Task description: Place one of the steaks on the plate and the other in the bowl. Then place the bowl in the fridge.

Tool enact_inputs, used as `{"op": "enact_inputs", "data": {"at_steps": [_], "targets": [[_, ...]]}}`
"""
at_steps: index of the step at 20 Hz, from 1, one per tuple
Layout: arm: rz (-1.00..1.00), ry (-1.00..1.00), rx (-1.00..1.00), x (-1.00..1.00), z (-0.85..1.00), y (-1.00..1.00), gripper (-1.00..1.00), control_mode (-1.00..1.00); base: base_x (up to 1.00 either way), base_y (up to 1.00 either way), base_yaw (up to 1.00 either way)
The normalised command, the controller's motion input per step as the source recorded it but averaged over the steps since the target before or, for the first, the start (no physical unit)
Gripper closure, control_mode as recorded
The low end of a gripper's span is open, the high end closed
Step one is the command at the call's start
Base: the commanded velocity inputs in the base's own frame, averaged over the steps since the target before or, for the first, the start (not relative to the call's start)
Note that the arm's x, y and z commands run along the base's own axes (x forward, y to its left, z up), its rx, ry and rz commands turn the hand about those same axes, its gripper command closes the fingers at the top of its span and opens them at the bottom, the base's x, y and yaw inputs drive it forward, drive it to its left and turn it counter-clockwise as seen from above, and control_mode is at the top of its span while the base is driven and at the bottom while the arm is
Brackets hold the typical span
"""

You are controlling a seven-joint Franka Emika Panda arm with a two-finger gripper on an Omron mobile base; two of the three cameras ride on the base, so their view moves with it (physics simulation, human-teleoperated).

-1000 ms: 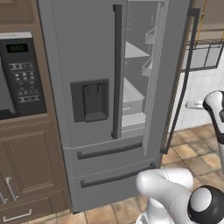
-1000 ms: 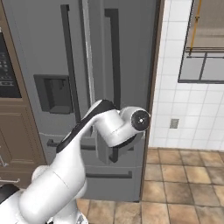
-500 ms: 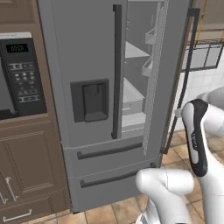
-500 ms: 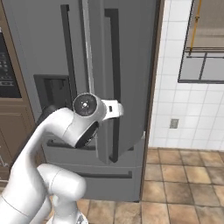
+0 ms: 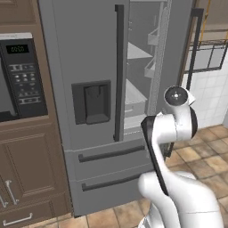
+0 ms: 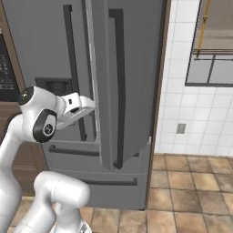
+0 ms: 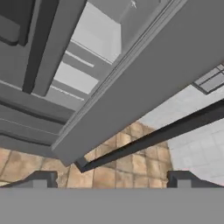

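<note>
The fridge (image 5: 89, 53) is tall and grey, with its right door (image 6: 132, 68) swung partly open. White shelves (image 5: 136, 93) show in the gap. My gripper (image 7: 111, 180) is open with nothing between its fingertips (image 7: 41, 179). It looks down along the free edge of the open door (image 7: 175, 65) and its dark handle (image 7: 153, 138), close to the door's lower corner. In the right base view my white wrist (image 6: 77, 105) reaches toward the gap at dispenser height. The steaks, the plate and the bowl are out of view.
A black microwave (image 5: 22, 75) sits in brown cabinets (image 5: 31, 164) left of the fridge. Two lower fridge drawers (image 5: 111, 156) are shut. Tan floor tiles (image 6: 191, 182), a white tiled wall (image 6: 182, 91) and a window (image 6: 214, 68) lie to the right.
My arm has swung from the far right across to the front of the fridge, bringing the hand up to the open door. The jaws stayed wide apart.
</note>
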Motion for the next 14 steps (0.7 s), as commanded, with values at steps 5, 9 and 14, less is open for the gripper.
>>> {"op": "enact_inputs", "data": {"at_steps": [5, 9, 14], "targets": [[-0.15, 0.25, -0.36, 0.0, 0.0, 0.57, -1.0, -1.0, 0.0, 0.0, 0.0], [-0.07, 0.2, -0.28, 0.1, 0.0, 0.35, -1.0, -1.0, 0.0, 0.0, 0.0], [0.0, 0.19, -0.11, 0.5, -0.1, 0.0, -1.0, -1.0, 0.0, 0.0, 0.0]]}}
